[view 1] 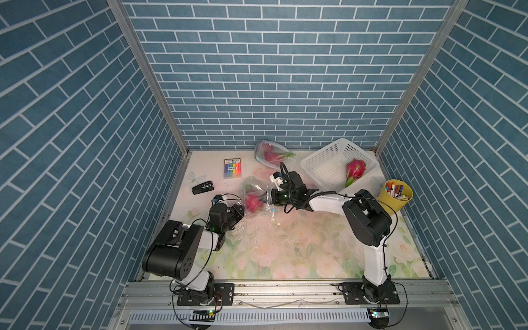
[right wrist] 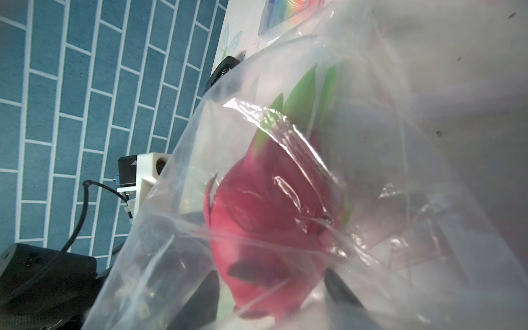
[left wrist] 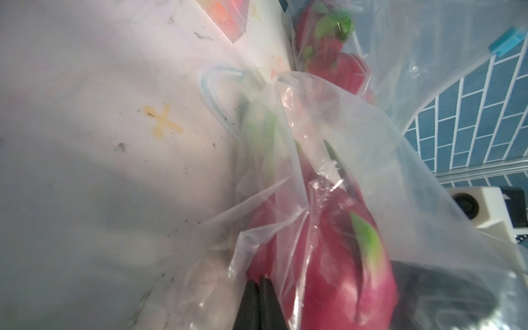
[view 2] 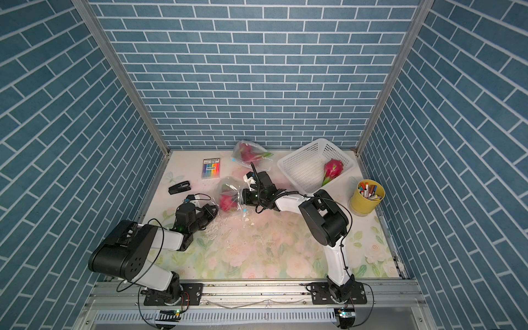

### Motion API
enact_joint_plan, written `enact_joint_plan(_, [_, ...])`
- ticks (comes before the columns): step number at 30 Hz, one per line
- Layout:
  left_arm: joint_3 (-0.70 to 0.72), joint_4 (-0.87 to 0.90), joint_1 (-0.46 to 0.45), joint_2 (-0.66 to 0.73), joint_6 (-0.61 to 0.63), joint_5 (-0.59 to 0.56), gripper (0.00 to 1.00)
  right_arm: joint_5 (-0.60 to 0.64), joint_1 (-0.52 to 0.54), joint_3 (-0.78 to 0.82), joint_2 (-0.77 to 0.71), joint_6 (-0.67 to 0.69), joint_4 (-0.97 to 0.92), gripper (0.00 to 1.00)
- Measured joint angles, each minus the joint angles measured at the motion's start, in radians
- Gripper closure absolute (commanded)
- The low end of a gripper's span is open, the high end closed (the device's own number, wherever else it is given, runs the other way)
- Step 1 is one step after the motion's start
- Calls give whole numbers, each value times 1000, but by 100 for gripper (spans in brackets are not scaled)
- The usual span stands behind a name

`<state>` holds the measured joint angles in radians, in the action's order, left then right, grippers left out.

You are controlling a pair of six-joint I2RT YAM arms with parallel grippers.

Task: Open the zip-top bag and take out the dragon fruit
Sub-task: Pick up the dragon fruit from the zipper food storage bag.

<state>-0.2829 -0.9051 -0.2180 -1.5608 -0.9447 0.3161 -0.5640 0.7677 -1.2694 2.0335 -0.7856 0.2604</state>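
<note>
With the left pincer (left wrist: pixel 258 285) pinching, I think, the zip-top bag (view 1: pixel 251 187), the right pincer (right wrist: pixel 271 283) is spread around the dragon fruit (view 1: pixel 252 203) and must next squeeze it.

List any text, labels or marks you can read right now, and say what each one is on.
No text reads clearly.
Pen pack: printed label strip at its top, too small to read.
Markers in the yellow cup: barrel print too small.
Table: a yellowish cross mark, no letters.
No print seen on the nearer zip-top bag, basket or stapler.
</note>
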Motion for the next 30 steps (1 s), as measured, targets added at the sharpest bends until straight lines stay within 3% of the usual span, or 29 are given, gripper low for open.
enact_joint_plan(9, [-16,-77,-21,-80,-29,23,100,18,-1,-71,50,5,0,5])
enact_joint_plan(18, [-24,-69,-2,-78,-24,52,100,31,0,-135,98,17,-45,8])
enact_joint_plan(26, [-21,75,85,115,49,-3,100,61,1,-146,98,50,-98,14])
enact_joint_plan(30, [-40,93,87,112,68,-29,100,61,1,-162,99,53,-110,13])
